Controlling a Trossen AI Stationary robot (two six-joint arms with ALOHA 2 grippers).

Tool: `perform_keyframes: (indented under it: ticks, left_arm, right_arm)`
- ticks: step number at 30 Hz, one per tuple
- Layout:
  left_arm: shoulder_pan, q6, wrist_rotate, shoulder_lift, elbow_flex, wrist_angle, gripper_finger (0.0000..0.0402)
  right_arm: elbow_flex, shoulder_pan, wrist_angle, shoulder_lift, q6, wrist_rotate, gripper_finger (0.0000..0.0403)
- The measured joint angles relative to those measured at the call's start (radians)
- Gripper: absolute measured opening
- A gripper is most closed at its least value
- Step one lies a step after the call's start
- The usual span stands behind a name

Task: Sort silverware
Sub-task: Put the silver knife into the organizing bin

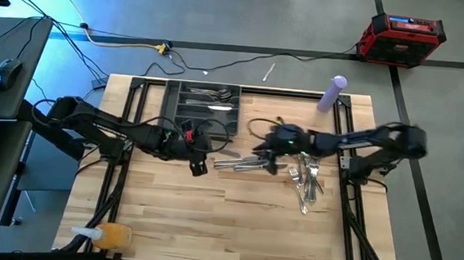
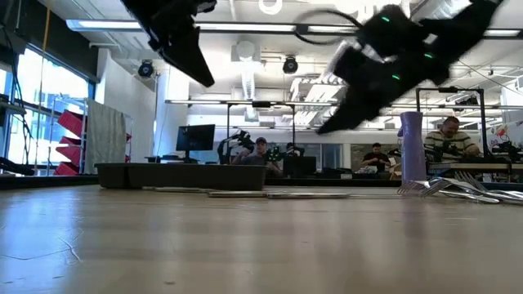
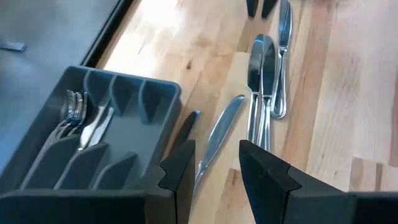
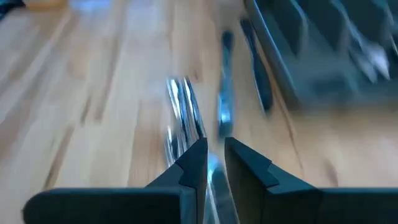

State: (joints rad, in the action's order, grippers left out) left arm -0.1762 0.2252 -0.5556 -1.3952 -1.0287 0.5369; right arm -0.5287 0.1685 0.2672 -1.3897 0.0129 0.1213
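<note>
— Where does the tray [image 1: 203, 103] sit?
— At the table's [image 1: 209, 219] far edge, some silverware inside. A bottle [image 1: 332, 93] stands toward the far right corner.
— And the knives [image 1: 238, 164]?
— Mid-table, between the left gripper [image 1: 197, 165] and the right gripper [image 1: 264, 161]. The fork pile [image 1: 306, 181] lies right of them.

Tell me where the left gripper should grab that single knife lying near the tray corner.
Grip the knife around mid-handle, coming straight down with the left gripper, fingers straddling its narrow width. It lies flat on the table, apart from the bundled knives and just off the tray, so the sides look free.
</note>
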Motion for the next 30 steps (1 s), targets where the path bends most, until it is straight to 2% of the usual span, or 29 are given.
perform_keyframes:
  ticks: [5, 11, 17, 22, 30]
  left_arm:
    - [-0.002, -0.031, 0.006, 0.0, 0.063, -0.157, 0.0103]
    - [-0.001, -0.095, 0.053, 0.0, 0.101, -0.274, 0.0103]
    - [-0.001, -0.088, 0.088, -0.007, 0.12, -0.318, 0.0103]
    - [-0.005, -0.088, 0.197, -0.053, 0.121, -0.351, 0.0103]
    - [-0.049, -0.091, 0.322, -0.16, 0.12, -0.463, 0.0103]
  right_arm:
    - [0.196, -0.006, 0.029, 0.066, 0.174, -0.056, 0.0043]
    - [0.242, -0.106, 0.059, 0.008, 0.241, -0.124, 0.0043]
    - [0.19, -0.183, 0.077, -0.102, 0.261, -0.155, 0.0043]
    - [0.096, -0.259, 0.063, -0.171, 0.244, -0.135, 0.0043]
    - [-0.025, -0.294, 0.086, -0.168, 0.184, -0.121, 0.0044]
